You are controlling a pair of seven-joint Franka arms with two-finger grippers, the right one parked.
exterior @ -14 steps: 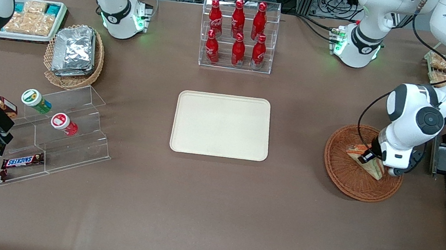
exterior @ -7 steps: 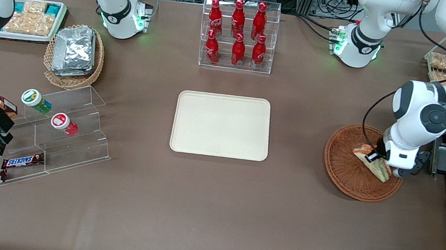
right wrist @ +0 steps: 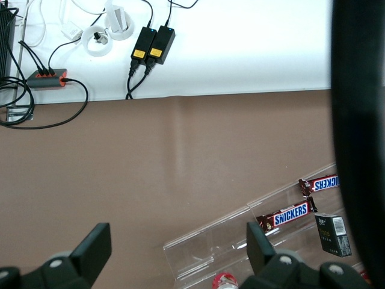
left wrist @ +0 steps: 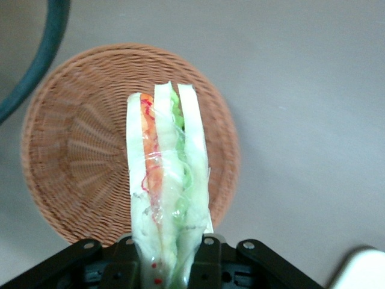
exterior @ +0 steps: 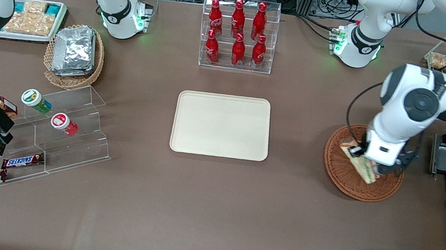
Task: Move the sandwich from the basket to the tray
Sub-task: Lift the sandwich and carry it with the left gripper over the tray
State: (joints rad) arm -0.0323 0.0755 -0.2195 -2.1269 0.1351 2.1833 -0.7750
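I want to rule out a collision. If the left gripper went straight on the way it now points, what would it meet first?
Probably the basket. The gripper, shut on the sandwich, points down over it, so the sandwich's tip would likely touch the weave first; the height above it is unclear.

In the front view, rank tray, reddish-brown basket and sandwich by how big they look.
1. tray, largest.
2. basket, clearly smaller.
3. sandwich, smallest, partly hidden by the gripper shut on it above the basket, so slightly nearer the camera.
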